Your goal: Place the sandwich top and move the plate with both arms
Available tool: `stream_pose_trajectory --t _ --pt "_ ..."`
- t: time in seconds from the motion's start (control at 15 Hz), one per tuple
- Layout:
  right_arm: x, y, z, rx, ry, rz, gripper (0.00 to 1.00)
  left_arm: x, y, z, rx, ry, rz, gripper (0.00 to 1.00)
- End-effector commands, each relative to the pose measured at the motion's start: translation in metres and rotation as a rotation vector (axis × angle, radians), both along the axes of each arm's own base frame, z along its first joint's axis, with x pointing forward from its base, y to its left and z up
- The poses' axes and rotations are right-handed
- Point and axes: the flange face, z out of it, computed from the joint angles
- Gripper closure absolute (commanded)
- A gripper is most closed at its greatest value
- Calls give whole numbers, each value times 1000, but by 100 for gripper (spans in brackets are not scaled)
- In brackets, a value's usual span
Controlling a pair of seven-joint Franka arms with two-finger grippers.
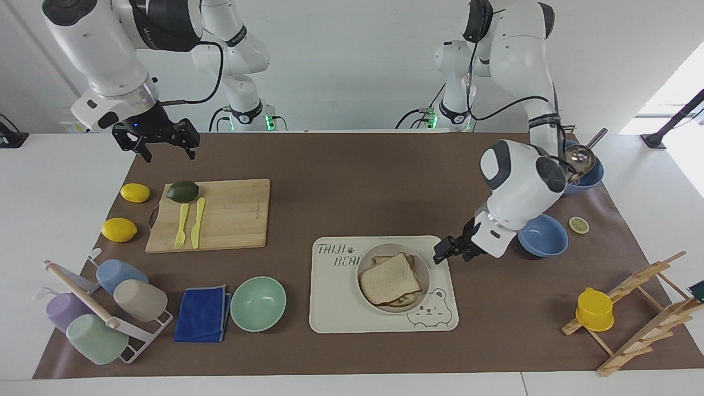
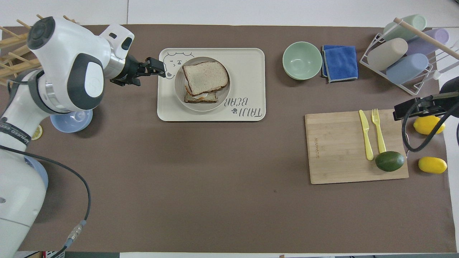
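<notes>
Now the left gripper point(image 1: 443, 253) is hanging over the cream bear tray point(image 1: 335, 313) at its edge toward the left arm's end of the table, its fingers parted wide and holding nothing, clear of the plate point(image 1: 422, 264). The sandwich top point(image 1: 389, 278) is lying on the lower toast slice point(image 2: 200, 97), skewed so that a strip of that slice is showing, and both are sitting on the plate, which is resting on the tray. The right gripper point(image 1: 163, 144) is waiting in the air above the table near the cutting board point(image 1: 231, 214), fingers spread wide and empty.
</notes>
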Motion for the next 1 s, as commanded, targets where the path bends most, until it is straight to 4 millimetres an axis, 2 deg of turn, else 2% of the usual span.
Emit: stream_pose_trajectory --t 0.0,0.13,0.27,0.53,0.73,0.93 --pt "-2 -1 2 18 9 -7 0 -25 37 63 118 -19 -35 0" --pt "-3 -1 1 17 11 -7 0 -39 46 96 148 -37 -42 0" --pt "-2 -1 2 18 9 -7 0 -54 68 127 192 -35 -37 0" --pt "-2 -1 2 18 9 -7 0 -95 84 172 236 18 -52 0" --pt "-2 -1 2 17 9 -7 0 -127 99 183 251 67 -53 0" --pt "-2 -1 2 18 9 -7 0 -142 97 167 257 113 -113 0"
